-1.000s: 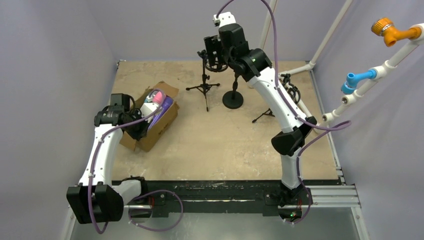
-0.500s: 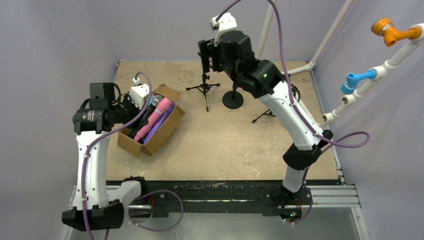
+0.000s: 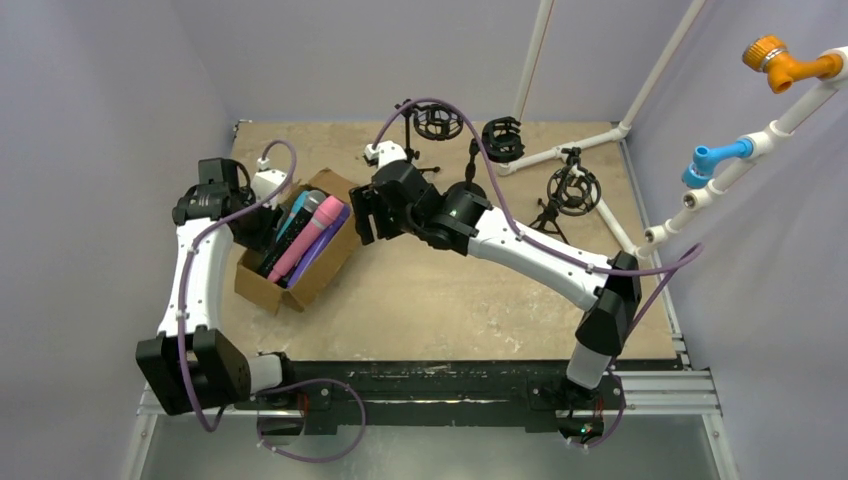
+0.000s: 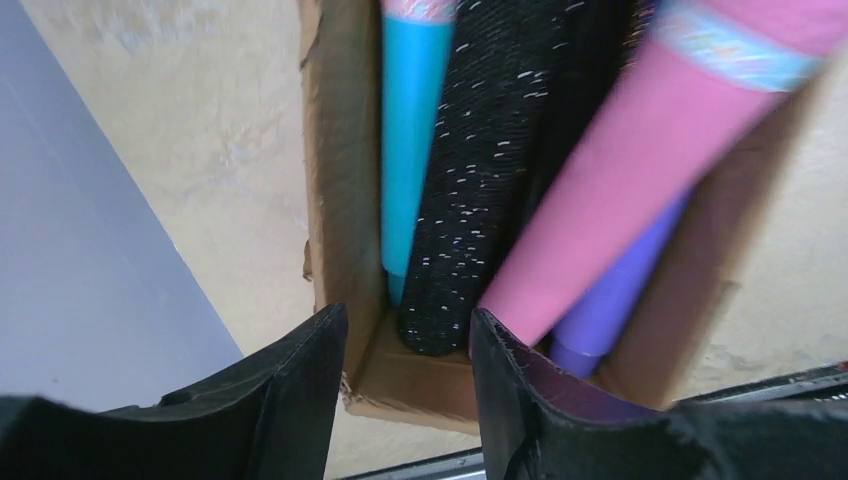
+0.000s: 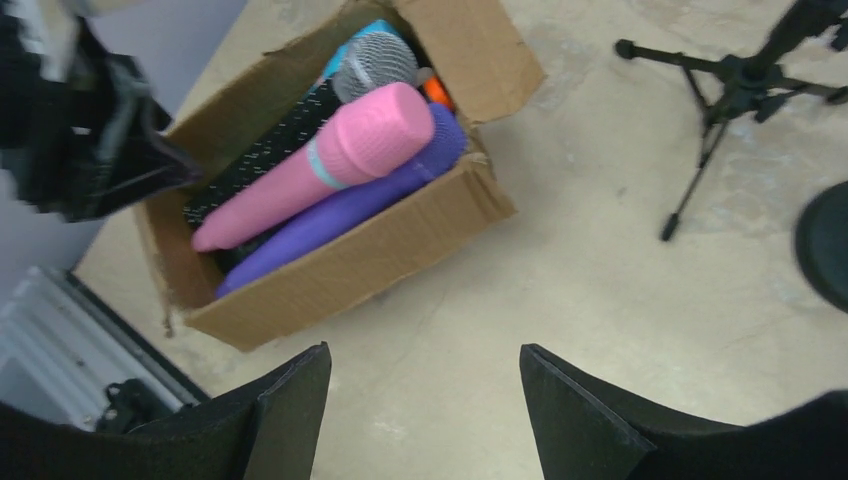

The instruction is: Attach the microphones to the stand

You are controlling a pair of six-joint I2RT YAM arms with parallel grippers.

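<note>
Several microphones lie in an open cardboard box: a pink one, a purple one and a teal one. In the left wrist view the teal, black glitter, pink and purple handles lie side by side. My left gripper is open and empty above the handle end of the box. My right gripper is open and empty over bare table just right of the box. Stands with ring mounts stand at the back.
The right wrist view shows a silver grille head at the box's far end, a tripod stand's legs and a round black base. White pipes run along the back right. The purple walls stand close on the left.
My right arm has swung down and left from the back stands to the table beside the box. My left gripper has shifted back and left, toward the box's left edge. The ring mounts are now uncovered.
</note>
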